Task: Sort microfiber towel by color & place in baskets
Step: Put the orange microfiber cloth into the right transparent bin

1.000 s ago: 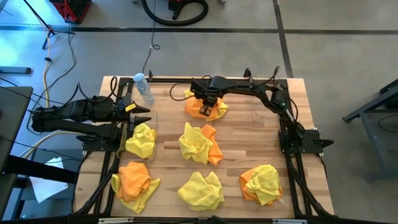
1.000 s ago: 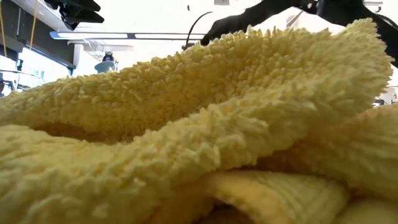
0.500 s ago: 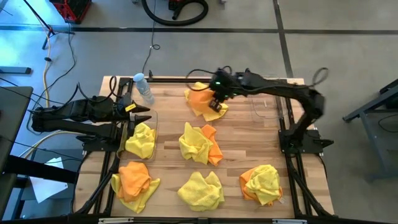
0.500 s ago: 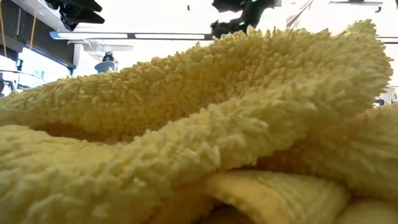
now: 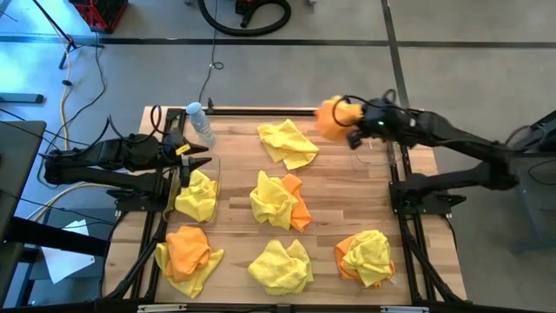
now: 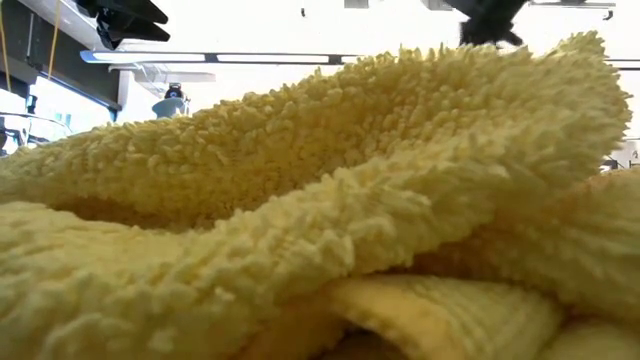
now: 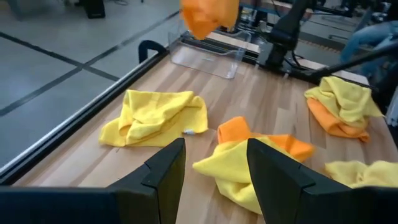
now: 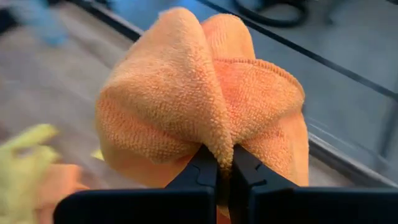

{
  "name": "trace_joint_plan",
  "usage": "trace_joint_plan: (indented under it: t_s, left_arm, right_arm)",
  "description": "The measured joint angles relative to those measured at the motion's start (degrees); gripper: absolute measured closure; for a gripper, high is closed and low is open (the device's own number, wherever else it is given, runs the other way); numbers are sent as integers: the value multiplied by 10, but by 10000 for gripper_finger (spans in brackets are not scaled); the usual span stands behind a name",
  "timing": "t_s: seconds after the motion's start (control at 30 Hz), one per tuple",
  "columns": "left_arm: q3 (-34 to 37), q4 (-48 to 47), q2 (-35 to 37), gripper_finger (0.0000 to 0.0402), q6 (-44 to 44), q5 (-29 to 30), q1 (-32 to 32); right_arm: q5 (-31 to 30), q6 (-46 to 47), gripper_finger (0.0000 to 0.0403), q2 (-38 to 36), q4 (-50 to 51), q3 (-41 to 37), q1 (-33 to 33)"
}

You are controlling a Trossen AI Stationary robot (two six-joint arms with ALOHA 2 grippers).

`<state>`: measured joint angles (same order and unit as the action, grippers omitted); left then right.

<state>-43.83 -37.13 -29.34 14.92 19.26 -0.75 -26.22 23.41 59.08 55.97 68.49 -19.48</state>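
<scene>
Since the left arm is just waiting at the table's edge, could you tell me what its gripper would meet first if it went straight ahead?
Probably the mixed yellow-and-orange towel pile at the table's middle: it lies just beyond the open left gripper, nearly in line. The flat yellow towel sits to one side. Depth is hard to judge, so it might pass above it.

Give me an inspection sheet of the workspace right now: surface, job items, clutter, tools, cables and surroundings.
Surface: wooden table, in a black frame.
Job's things: orange towel lifted; yellow towel left at the far middle; mixed yellow and orange piles across the table; left basket holds yellow towels; right basket looks empty.
Clutter: bottle at the far left corner.
Tools: right tool shut on the orange towel; left tool open beside the left basket.
Cables: cable on the floor.
Surroundings: grey floor, no person seen.
</scene>
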Motion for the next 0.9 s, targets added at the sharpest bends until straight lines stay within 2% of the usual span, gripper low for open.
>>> trace_joint_plan:
  t_s: [0.13, 0.23, 0.33, 0.47, 0.67, 0.9]
  left_arm:
    - [0, 16, -3, 241, 0, 4, 0]
    - [0, 30, -3, 241, 0, 5, 0]
    - [0, 47, -7, 241, 0, 5, 0]
    - [0, 61, -14, 241, 0, 5, 0]
    - [0, 73, -27, 241, 0, 5, 0]
    - [0, 72, -53, 241, 0, 5, 0]
  right_arm:
    - [-27, 45, 403, -35, 100, 0, -22]
    - [-27, 65, 403, -31, 170, -1, -55]
    - [-10, 47, 403, -18, 190, -17, -95]
    - [46, -60, 403, 5, 164, -63, -151]
    - [85, -247, 403, 52, 144, -130, -233]
    - [93, -399, 403, 108, 56, -156, -288]
